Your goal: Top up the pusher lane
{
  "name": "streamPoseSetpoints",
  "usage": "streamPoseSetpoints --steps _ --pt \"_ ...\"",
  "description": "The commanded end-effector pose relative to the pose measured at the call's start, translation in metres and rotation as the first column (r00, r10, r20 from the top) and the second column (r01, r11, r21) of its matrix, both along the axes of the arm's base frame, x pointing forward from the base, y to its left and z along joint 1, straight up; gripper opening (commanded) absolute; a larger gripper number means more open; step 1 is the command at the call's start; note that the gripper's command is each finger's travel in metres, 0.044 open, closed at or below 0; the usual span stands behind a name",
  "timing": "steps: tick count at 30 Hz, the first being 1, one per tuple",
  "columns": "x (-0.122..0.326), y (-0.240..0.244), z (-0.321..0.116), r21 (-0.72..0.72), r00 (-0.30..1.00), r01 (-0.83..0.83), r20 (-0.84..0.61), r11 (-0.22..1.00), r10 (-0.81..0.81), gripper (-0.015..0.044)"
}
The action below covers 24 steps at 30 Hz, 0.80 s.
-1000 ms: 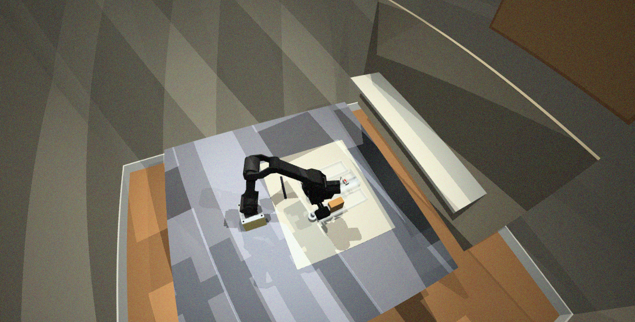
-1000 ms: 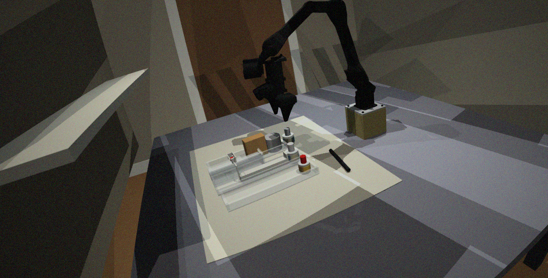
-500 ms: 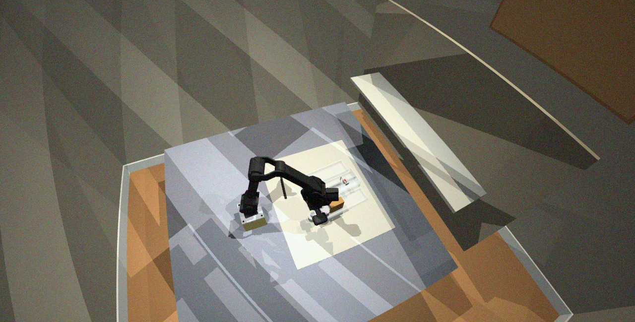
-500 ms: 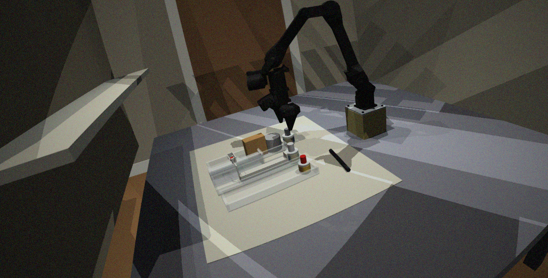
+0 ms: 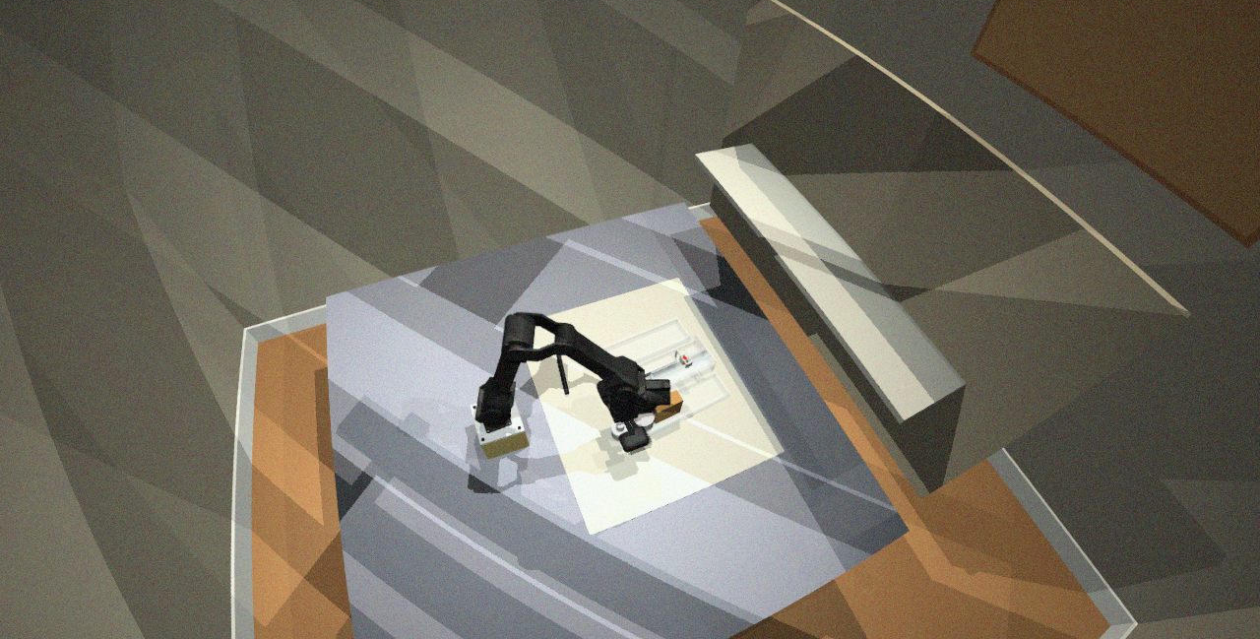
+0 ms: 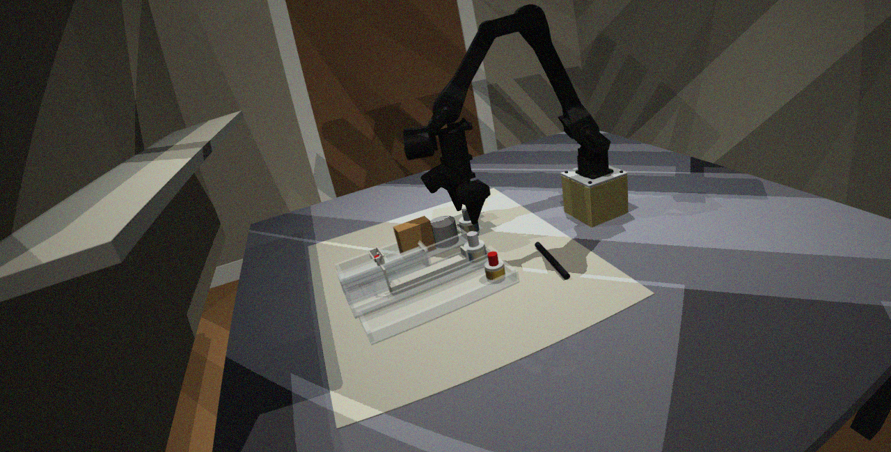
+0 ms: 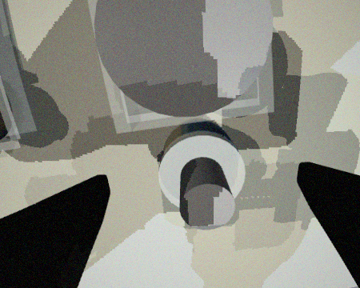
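A loose jar (image 7: 204, 188) (image 6: 464, 219) with a white body and a grey cap stands upright on the cream mat (image 6: 473, 349), just in front of the clear lane tray (image 6: 408, 320). My gripper (image 7: 203, 178) (image 6: 473, 219) (image 5: 632, 438) is open and low over this jar, with one finger on each side and neither touching it. A matching grey-capped jar (image 6: 475, 244) stands at the front end of the sprung lane. The pusher plate (image 6: 376, 253) (image 5: 682, 359) sits near the lane's front, behind that jar.
A wide grey cylinder (image 7: 180, 32) (image 6: 443, 230) and a brown box (image 6: 411, 235) (image 5: 673, 407) stand right behind the loose jar. A red-capped jar (image 6: 493, 266) stands at the tray's front corner. A black rod (image 6: 551, 260) lies on the mat toward the arm's base (image 6: 594, 197).
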<state>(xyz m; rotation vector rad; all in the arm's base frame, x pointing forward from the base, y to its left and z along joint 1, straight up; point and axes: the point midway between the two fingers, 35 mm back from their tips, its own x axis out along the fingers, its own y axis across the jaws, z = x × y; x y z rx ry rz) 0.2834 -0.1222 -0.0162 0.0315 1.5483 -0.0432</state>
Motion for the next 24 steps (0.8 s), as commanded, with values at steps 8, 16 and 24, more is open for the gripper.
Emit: streamPoseSetpoints --steps 8,16,24 --pt "-0.002 0.0 -0.019 -0.001 1.0 0.004 -0.005 1.0 -0.004 0.044" --pt "-0.002 0.0 -0.02 -0.001 1.0 0.004 -0.005 1.0 -0.004 0.0282" --pt "-0.002 0.0 -0.02 -0.001 1.0 0.004 -0.005 1.0 -0.004 0.0151"
